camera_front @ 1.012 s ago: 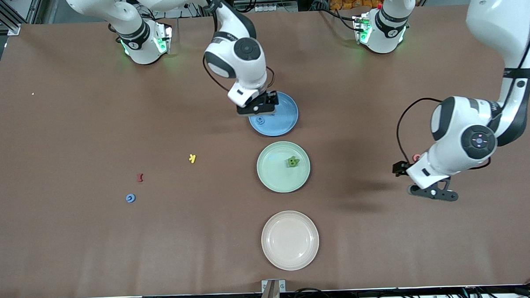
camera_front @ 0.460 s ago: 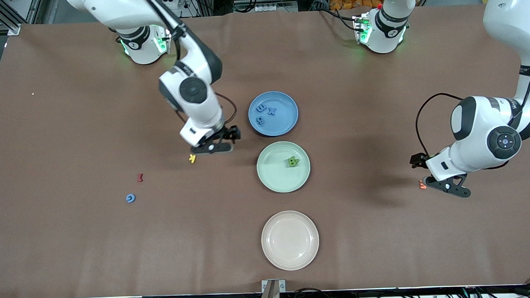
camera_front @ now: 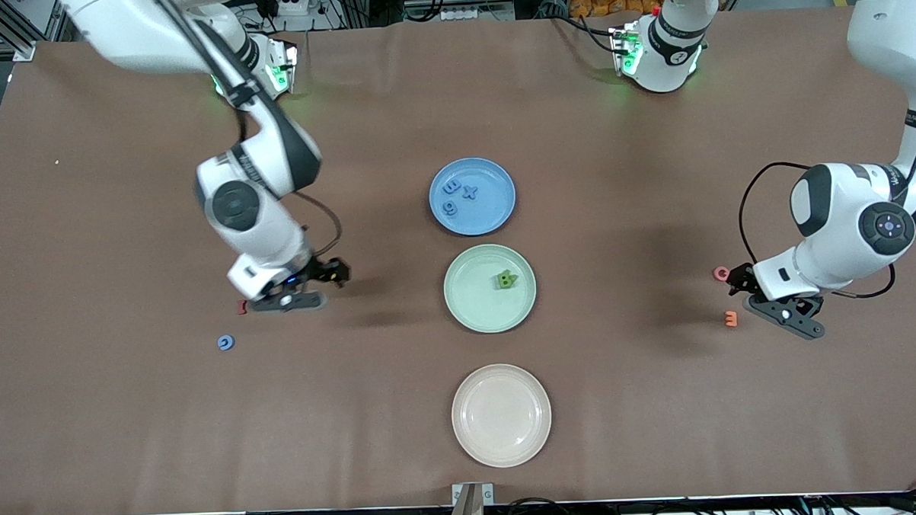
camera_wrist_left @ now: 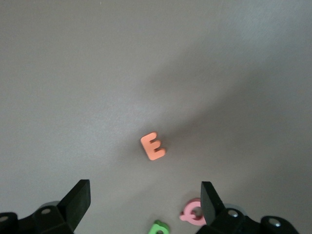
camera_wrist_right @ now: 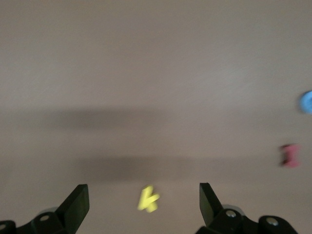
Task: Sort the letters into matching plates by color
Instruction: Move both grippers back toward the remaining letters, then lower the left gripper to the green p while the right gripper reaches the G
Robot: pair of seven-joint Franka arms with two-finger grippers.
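Observation:
The blue plate [camera_front: 494, 210] holds three blue letters [camera_front: 456, 195]. The mint green plate [camera_front: 467, 307] holds green letter foam [camera_front: 506, 280]. One blue letter [camera_front: 225, 342] lies on the table toward the right arm's end and shows in the right wrist view [camera_wrist_right: 306, 102]. A green letter [camera_wrist_left: 158, 227] lies under my left gripper [camera_front: 760, 296], which hangs open and empty [camera_wrist_left: 146, 184] low over the table. My right gripper [camera_front: 307, 287] is open and empty [camera_wrist_right: 144, 190], over the yellow letter [camera_wrist_right: 148, 199].
A beige plate [camera_front: 502, 454] sits nearest the front camera. A dark red letter [camera_front: 240, 307] lies beside the right gripper. A pink letter [camera_front: 721, 273] and an orange E [camera_front: 730, 318] lie by the left gripper; both also show in the left wrist view [camera_wrist_left: 192, 212] [camera_wrist_left: 153, 146].
My right gripper left the blue plate and moved toward the right arm's end, now over the yellow letter. My left gripper shifted toward the left arm's end.

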